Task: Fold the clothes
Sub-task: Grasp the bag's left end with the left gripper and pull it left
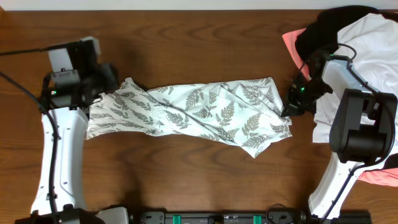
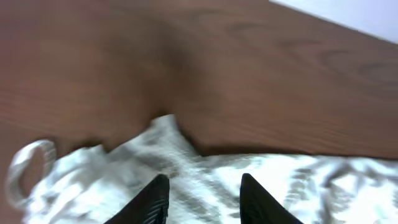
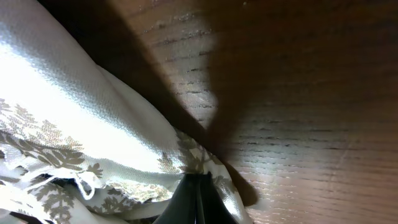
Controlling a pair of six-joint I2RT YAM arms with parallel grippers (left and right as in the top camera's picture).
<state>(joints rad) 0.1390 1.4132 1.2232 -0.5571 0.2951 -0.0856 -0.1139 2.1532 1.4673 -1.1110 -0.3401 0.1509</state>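
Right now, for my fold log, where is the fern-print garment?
Overhead, the fern-print garment lies across the middle of the table, its left end under the left hand, its right edge pinched by the right hand.

Overhead view. A fern-printed garment [image 1: 205, 112] lies crumpled in a long band across the middle of the wooden table [image 1: 199, 50]. The left gripper [image 1: 111, 84] sits over its left end at centre left of the frame; the right gripper [image 1: 290, 109] meets its right edge at centre right. A black garment [image 1: 323, 31], a coral-pink garment [image 1: 291, 41] and a plain white garment [image 1: 376, 46] are heaped at upper right
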